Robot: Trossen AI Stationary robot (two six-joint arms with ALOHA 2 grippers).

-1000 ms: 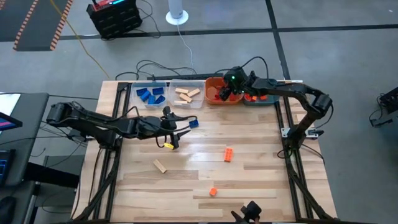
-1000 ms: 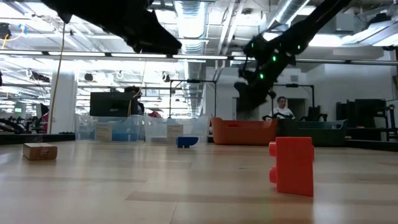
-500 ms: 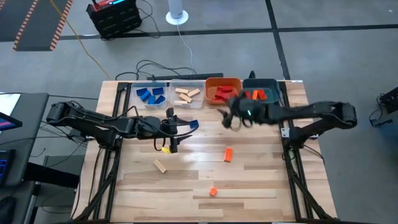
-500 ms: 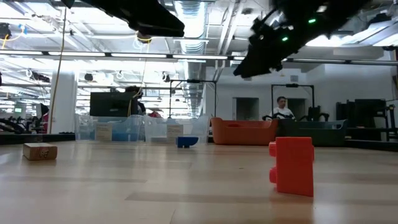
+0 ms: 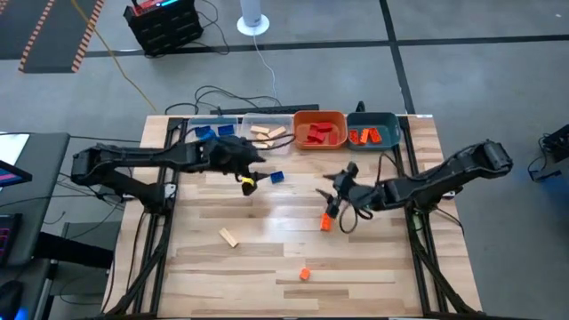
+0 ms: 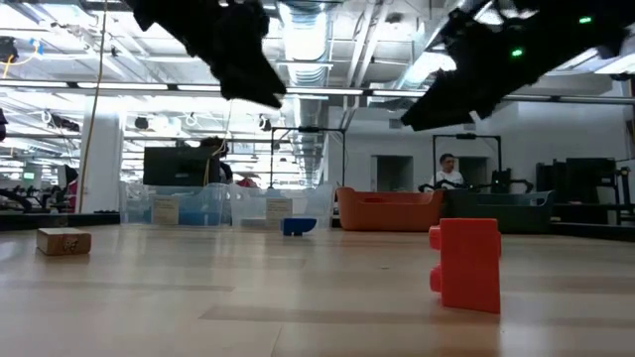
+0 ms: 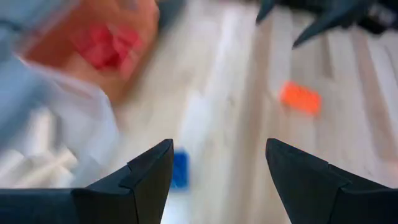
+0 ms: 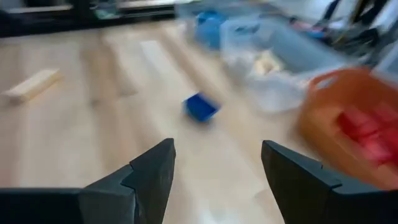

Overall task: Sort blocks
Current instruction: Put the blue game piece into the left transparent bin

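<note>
Right claw (image 5: 333,197) hangs spread and empty, just above the orange block (image 5: 326,221) lying on the table (image 5: 373,258). Left claw (image 5: 252,175), likewise spread and empty, has the blue block (image 5: 276,177) just beside it. Recommendation: centre each block between the fingers, descend squarely, then close.

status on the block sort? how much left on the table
Mostly done: blue, tan, red and orange blocks already sit in the four bins at the far edge. In hand: nothing; both pincers are open and empty. The right pincer hovers by an orange block, the left pincer near a blue block. Left loose: those two, a tan block and a small orange block.
</note>
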